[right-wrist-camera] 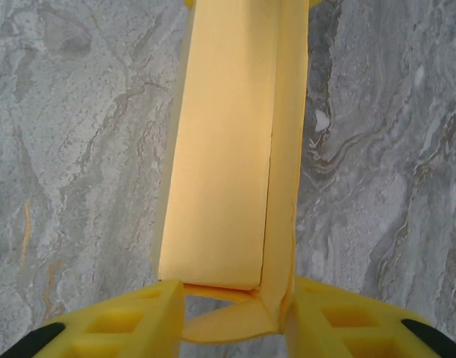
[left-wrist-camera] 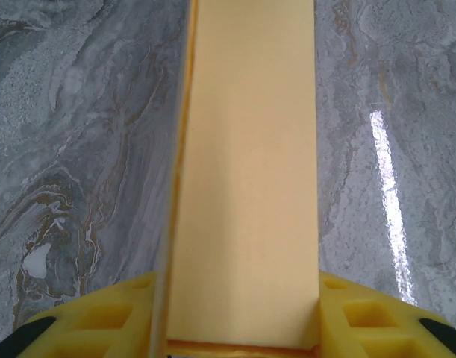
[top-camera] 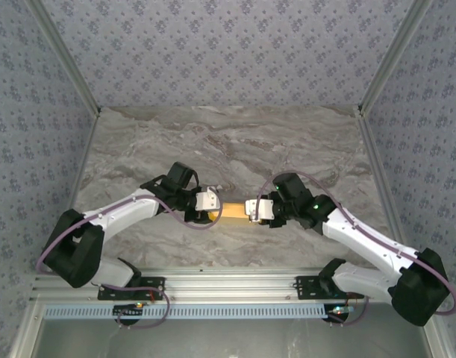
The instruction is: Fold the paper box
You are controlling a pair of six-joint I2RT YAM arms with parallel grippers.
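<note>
Top external view: the long yellow-orange thin-cardboard paper box (top-camera: 233, 209) is over the near middle of the grey marbled table (top-camera: 235, 142), with its long axis running from 9 to 3 o'clock. The left gripper (top-camera: 213, 204) grasps its 9 o'clock end and the right gripper (top-camera: 252, 209) is part open at its 3 o'clock end. Both arms are equally near. A loose flap (right-wrist-camera: 228, 322) at the right end probably needs tucking.
</note>
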